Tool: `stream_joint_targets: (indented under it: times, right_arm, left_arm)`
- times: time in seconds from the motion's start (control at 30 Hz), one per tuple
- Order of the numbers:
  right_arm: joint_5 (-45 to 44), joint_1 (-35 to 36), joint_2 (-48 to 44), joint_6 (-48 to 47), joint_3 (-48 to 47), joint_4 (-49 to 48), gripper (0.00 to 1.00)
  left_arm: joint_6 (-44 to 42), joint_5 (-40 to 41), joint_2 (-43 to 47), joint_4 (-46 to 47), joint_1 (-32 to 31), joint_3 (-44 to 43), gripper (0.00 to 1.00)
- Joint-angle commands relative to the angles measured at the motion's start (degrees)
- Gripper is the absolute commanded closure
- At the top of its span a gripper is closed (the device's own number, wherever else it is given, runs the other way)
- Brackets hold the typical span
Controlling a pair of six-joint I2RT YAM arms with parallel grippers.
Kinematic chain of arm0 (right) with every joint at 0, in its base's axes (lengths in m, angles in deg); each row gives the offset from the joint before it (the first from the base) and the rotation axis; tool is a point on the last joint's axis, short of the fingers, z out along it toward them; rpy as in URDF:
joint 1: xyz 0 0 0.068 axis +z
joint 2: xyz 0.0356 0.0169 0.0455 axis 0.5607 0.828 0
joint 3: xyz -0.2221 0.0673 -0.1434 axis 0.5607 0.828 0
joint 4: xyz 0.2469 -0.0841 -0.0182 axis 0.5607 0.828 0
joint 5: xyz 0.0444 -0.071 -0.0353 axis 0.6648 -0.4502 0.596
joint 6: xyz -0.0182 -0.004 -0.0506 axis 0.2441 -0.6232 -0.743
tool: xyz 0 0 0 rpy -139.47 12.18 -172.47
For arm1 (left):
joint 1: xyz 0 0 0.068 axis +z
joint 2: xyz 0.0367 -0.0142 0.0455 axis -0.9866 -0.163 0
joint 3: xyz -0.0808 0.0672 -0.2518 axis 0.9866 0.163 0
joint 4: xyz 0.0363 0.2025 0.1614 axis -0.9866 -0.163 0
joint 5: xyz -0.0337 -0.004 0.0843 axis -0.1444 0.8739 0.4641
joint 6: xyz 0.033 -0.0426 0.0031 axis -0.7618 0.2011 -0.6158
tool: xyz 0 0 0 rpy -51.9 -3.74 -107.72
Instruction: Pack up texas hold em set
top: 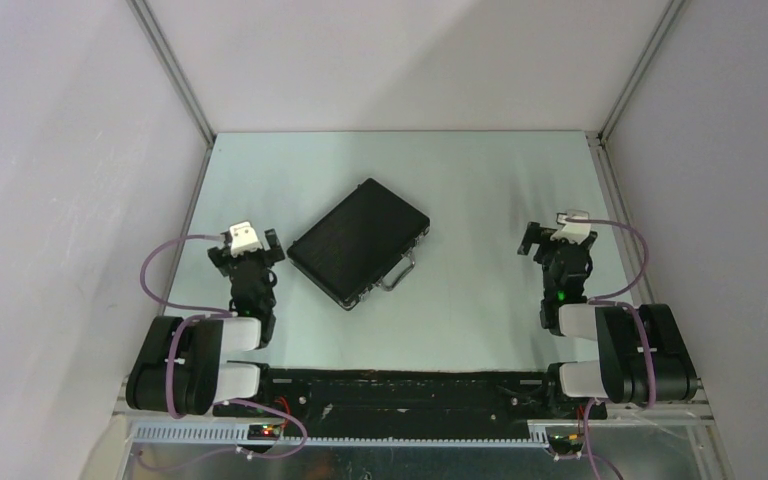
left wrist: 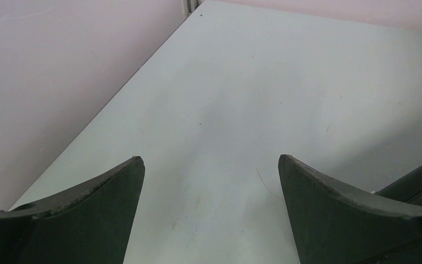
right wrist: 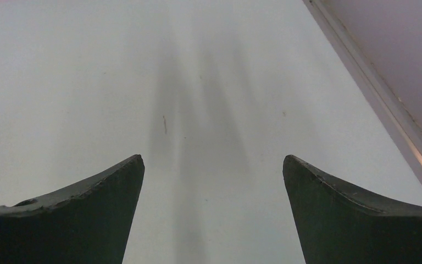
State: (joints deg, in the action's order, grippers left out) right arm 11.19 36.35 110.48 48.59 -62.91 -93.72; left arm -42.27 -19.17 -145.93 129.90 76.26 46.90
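Case: here's the black case [top: 358, 242], lid shut, lying flat on the counter [top: 480, 180], a little left of the middle and turned on a diagonal.
Handle: the silver handle [top: 398, 272] sits on the long edge facing near and right, folded out over the counter.
Left arm: the left arm [top: 250, 300] is parked just beside the case's left corner. From above it looks apart from the case, not touching.
Left jaws: spread wide. Both fingers [left wrist: 88, 209] frame bare counter and nothing sits between them. In the wrist view a dark edge of the case [left wrist: 420, 181] pokes in at the right, outside the right-hand finger.
Right arm: the right arm [top: 565, 285] is over on the right side of the counter, well apart from the case.
Right jaws: wide open too. The fingers [right wrist: 351, 214] have only pale counter between them, with nothing gripped.
Edge: on the right wrist view the counter's rim [right wrist: 373, 93] runs along the right, with the wall [right wrist: 406, 44] just beyond it.
Cables: purple cables [top: 160, 265] loop out from both arms.
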Motion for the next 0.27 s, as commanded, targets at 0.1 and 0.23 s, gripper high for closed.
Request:
stream_joint_targets:
  times: [0.1, 0.23]
  right_arm:
    - [-5.1, 0.4, 0.1, 0.8, -0.7, -0.6, 0.0]
    - [-5.1, 0.3, 0.1, 0.9, -0.7, -0.6, 0.0]
  left_arm:
    - [0.9, -1.1, 0.7, -0.6, 1.0, -2.4, 0.0]
    - [1.0, -2.0, 0.9, -1.9, 1.8, -2.7, 0.0]
